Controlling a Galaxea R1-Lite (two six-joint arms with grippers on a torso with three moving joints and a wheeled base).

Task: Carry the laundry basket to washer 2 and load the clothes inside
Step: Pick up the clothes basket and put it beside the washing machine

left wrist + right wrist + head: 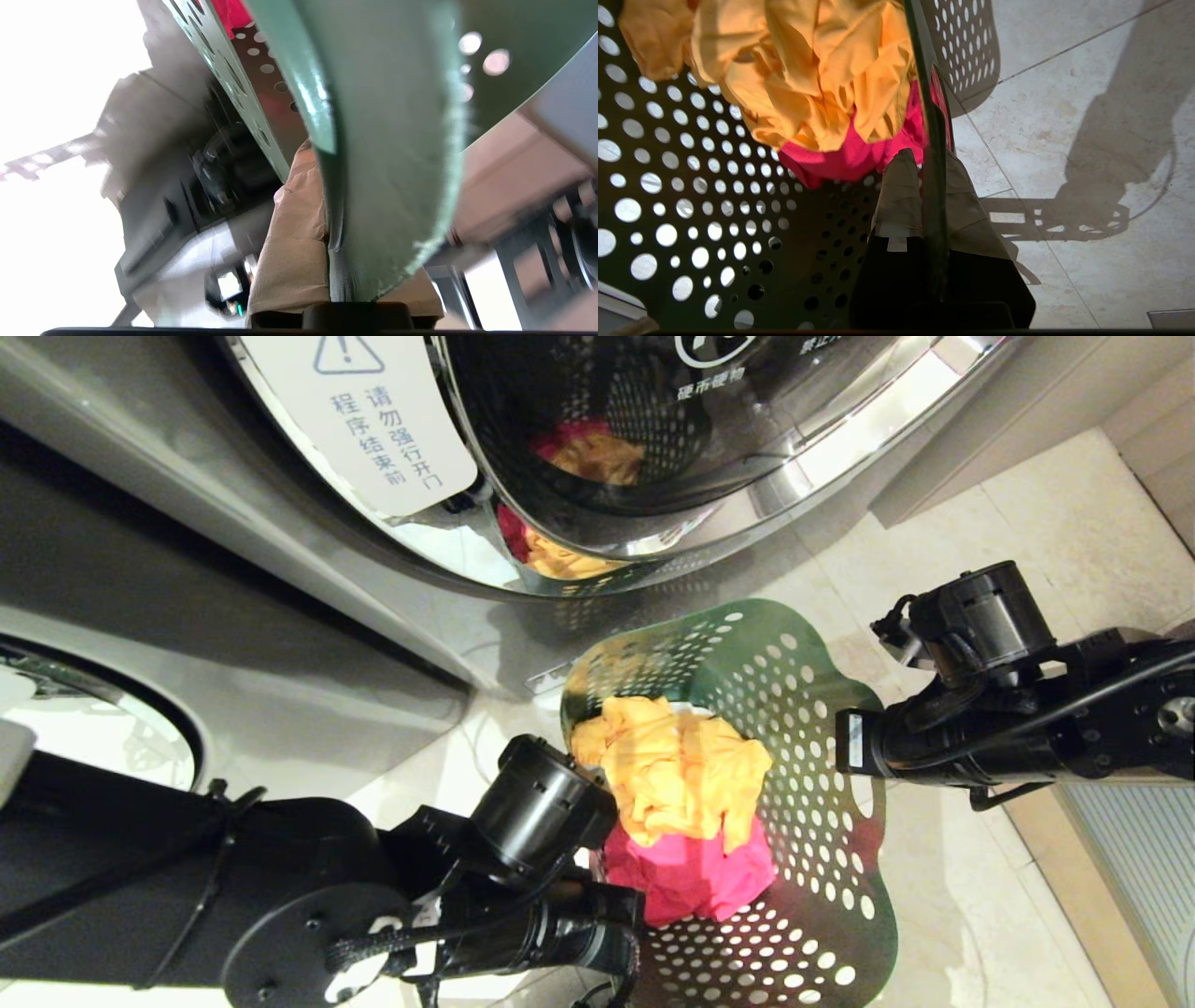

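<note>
Grip | my left gripper (336, 261) and right gripper (931, 205) are clamped on the dark green perforated plastic laundry basket (803, 709) rim | I'd keep both level, yellow-orange and pink clothes (681, 803) inside.

washer door (597, 476) cropped, left wrist view blurred

Head camera high above basket (803, 709); both wrist cameras tight against it.
</note>
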